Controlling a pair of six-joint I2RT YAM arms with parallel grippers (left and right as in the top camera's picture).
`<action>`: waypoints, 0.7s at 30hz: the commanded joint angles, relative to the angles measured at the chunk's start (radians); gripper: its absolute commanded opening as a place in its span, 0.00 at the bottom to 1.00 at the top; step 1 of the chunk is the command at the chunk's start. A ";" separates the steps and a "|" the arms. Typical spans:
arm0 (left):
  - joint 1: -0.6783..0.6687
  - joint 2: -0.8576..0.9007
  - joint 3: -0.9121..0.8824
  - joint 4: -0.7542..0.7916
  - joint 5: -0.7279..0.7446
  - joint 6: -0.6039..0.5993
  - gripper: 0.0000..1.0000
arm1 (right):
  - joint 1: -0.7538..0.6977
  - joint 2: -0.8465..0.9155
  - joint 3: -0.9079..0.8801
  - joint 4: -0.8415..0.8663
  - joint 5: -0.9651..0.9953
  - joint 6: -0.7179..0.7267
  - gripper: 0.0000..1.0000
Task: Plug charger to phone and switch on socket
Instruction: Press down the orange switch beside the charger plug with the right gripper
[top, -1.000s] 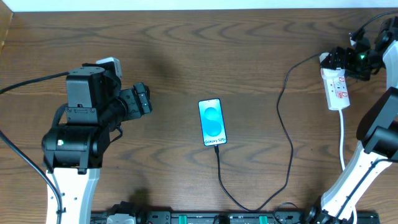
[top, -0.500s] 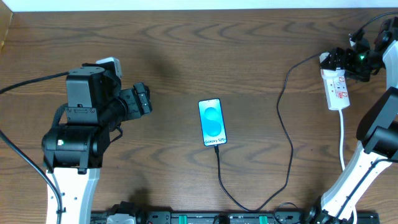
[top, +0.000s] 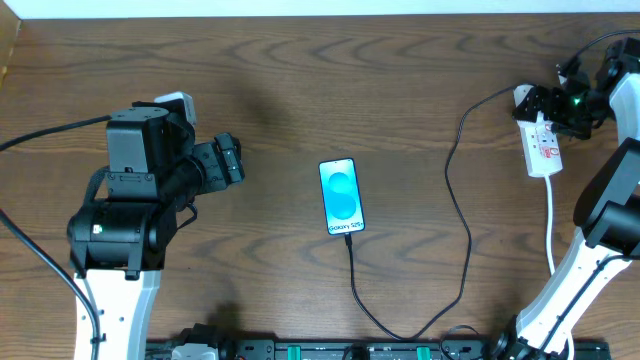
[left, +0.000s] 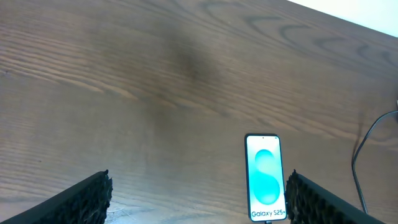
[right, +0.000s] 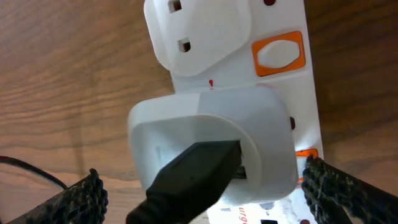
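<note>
Right gripper (right: 208, 194) wide open astride top end of socket (top: 545, 150), contact unclear; socket runs up-down, upper right. Left gripper (left: 199, 190) wide, empty.

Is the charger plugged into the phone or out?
Plugged in, as far as the overhead view shows: the charger tip meets the phone at its bottom edge, no gap.

Overhead, the right gripper (top: 540, 103) hides the far end of the socket (top: 546, 152); switch positions are too small to read. The left wrist view just shows the lower edge of the phone (left: 265, 177).
</note>
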 joint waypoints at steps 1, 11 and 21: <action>0.005 0.002 0.010 -0.003 -0.013 0.017 0.89 | 0.031 0.007 -0.037 -0.010 -0.035 0.005 0.99; 0.005 0.002 0.010 -0.003 -0.013 0.017 0.89 | 0.035 0.007 -0.037 -0.008 -0.078 0.005 0.99; 0.005 0.002 0.010 -0.003 -0.013 0.017 0.89 | 0.035 0.007 -0.037 -0.008 -0.188 0.003 0.99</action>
